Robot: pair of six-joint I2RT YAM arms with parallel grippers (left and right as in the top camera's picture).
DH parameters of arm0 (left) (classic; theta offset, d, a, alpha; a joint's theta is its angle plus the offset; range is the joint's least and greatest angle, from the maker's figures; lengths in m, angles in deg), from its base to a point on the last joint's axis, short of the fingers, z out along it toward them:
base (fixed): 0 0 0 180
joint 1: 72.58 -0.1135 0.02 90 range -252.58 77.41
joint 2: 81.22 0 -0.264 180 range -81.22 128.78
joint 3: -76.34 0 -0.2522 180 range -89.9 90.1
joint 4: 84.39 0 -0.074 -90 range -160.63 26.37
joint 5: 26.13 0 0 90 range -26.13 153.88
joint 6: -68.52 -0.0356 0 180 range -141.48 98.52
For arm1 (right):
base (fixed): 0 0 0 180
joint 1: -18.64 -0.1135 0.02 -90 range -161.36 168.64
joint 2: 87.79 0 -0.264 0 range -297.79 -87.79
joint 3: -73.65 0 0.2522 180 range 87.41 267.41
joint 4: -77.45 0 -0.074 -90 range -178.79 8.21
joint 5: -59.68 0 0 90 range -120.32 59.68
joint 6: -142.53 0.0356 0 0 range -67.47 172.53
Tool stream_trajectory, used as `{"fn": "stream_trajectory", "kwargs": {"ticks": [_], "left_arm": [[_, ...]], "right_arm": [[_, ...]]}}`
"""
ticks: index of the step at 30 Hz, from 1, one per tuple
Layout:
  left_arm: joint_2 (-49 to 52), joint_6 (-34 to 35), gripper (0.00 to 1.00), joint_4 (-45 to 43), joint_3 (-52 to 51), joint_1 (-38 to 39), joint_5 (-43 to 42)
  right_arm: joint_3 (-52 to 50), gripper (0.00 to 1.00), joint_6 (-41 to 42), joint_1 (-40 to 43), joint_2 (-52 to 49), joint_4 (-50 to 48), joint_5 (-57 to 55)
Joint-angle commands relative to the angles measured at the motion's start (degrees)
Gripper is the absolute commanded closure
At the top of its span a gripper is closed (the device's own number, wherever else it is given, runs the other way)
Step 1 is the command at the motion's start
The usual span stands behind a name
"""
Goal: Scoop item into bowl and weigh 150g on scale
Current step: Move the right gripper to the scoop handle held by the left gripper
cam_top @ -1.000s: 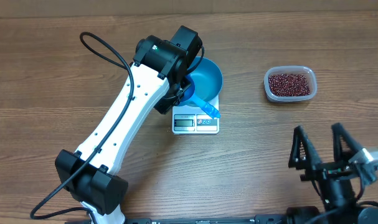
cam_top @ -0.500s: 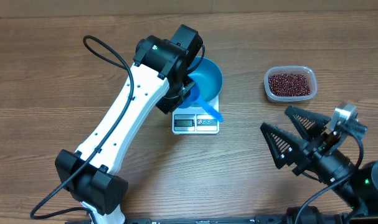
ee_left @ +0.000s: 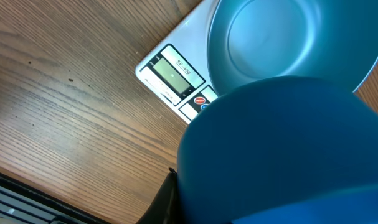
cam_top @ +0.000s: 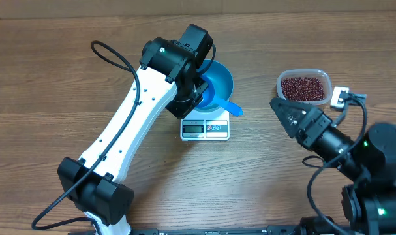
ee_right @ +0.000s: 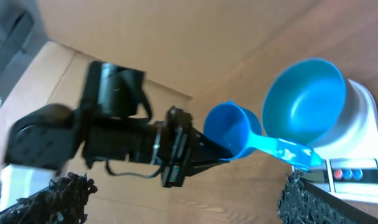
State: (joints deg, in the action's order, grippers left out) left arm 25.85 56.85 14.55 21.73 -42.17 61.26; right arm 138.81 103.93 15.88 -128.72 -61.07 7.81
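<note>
The bright-blue bowl (cam_top: 218,79) stands empty on the white scale (cam_top: 205,129), whose display faces the front edge. My left gripper (cam_top: 199,95) hovers over the bowl's near-left rim, shut on a small blue scoop (cam_top: 229,108) whose handle points right. In the left wrist view the scoop's cup (ee_left: 282,149) fills the lower right, below the bowl (ee_left: 288,37) and beside the scale display (ee_left: 174,71). The red-brown beans (cam_top: 304,88) lie in a clear tub (cam_top: 280,83) at the right. My right gripper (cam_top: 280,108) is open and empty just left of and below the tub, pointing at the scale.
The right wrist view looks across the wooden table at the left gripper (ee_right: 198,152), scoop (ee_right: 235,130), bowl (ee_right: 304,99) and scale (ee_right: 357,171). The left arm (cam_top: 129,124) slants across the table's left half with a black cable (cam_top: 113,55) looping behind it.
My right arm has swung up from the front right edge to beside the tub, still open. The scoop's handle has turned from over the scale's buttons to pointing right.
</note>
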Motion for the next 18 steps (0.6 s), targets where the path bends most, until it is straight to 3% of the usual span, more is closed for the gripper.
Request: {"fn": "stream_trajectory", "kwargs": {"ticks": [1, 7, 18], "left_arm": [[0.57, 1.01, 0.96, 0.07, 0.59, 0.37, -0.39], [0.57, 4.04, 0.96, 0.26, 0.59, -0.81, -2.4], [0.57, 1.66, 0.96, 1.97, 0.59, -11.69, -24.52]], "right_arm": [[1.07, 0.0, 1.09, -0.39, -2.97, 0.92, 0.07], [1.07, 0.06, 3.02, -0.39, -7.37, 1.25, 0.07], [1.07, 0.06, 7.69, -0.39, -9.79, -1.44, -0.96]]}}
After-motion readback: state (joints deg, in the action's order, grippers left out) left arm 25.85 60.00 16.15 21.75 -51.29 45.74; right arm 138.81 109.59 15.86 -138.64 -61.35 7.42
